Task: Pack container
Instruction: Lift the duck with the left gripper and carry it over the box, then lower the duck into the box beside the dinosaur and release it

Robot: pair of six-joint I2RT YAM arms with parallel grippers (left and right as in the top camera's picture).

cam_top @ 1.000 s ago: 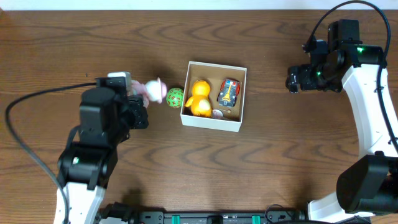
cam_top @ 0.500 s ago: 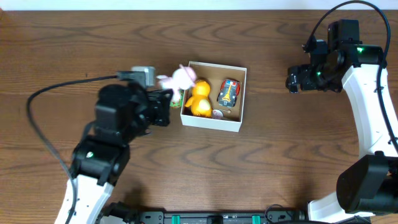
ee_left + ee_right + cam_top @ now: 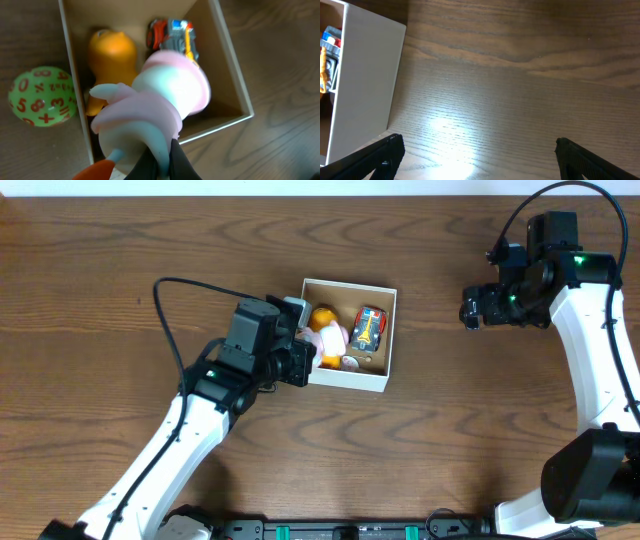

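Box [image 3: 345,378] mid-frame has a duck [image 3: 322,317] and car [image 3: 368,327] inside. Left gripper [image 3: 159,162] pinches a pink toy [image 3: 165,95] above it, right gripper [image 3: 480,148] is spread.

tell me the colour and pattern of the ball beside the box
The small round ball is green with red numbers, clearest in left wrist view.

Matt cardboard container [image 3: 350,378], grained wood table [image 3: 450,440], soft matt pink toy [image 3: 165,95]
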